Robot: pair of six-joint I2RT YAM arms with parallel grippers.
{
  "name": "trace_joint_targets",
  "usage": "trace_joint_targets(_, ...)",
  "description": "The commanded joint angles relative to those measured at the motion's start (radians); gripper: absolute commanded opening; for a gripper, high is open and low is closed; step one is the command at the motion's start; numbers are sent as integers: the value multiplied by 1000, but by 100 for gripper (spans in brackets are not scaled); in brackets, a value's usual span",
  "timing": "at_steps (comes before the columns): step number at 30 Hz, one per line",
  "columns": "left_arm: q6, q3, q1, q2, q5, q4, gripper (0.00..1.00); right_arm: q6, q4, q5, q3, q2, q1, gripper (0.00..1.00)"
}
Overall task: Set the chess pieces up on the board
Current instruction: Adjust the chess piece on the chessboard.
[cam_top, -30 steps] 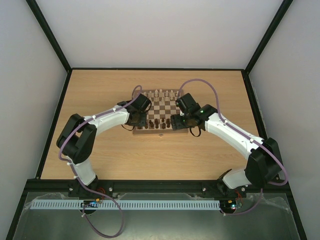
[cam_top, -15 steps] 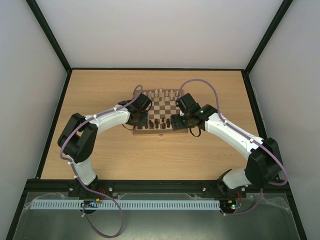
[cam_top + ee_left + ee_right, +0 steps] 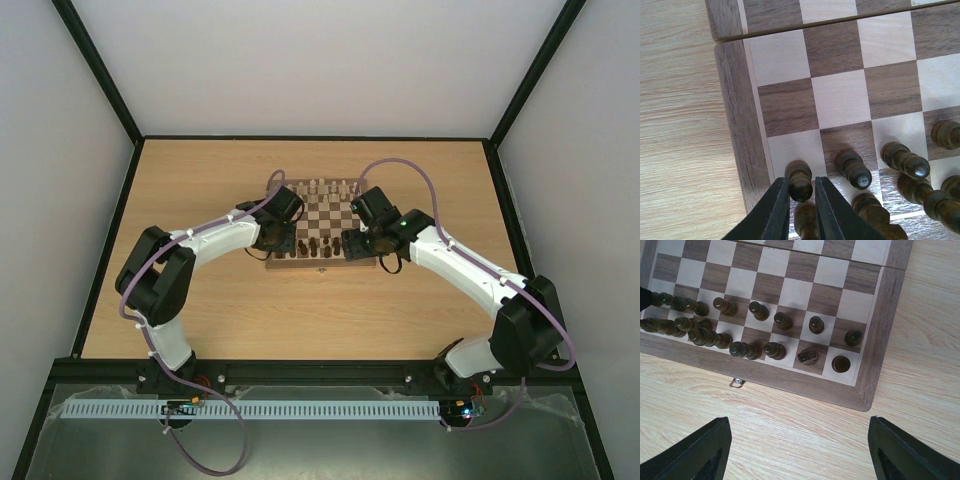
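Note:
The board lies mid-table, and its brown frame shows in the left wrist view and the right wrist view. Dark brown chess pieces stand in its two near rows. They also show in the top view. My left gripper is shut on a dark pawn that stands upright on the cream square by the board's left frame, second row. In the top view the left gripper is over the near left corner. My right gripper is wide open and empty over bare table in front of the near right corner.
Cream-white pieces line the board's far rows. A small metal clasp sticks out of the front frame. Other dark pieces stand close to the right of the held pawn. Black posts and grey walls enclose the wooden table.
The left arm has shifted very slightly over the board's near left corner. The right arm and the pieces look unchanged.

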Motion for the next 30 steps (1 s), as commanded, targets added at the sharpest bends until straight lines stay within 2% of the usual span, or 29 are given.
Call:
trace_joint_targets(1,3,18,5,-8,-9,0,18,-2,-7,-6,-12,-13,-4,76)
trace_joint_targets(23,11,58,6,-151,-23,-43,38,0,-10,16,4,14,-4,76)
trace_joint_targets(30,17,40,4,-203,-29,-43,54,11,-10,12,33,44,-4,75)
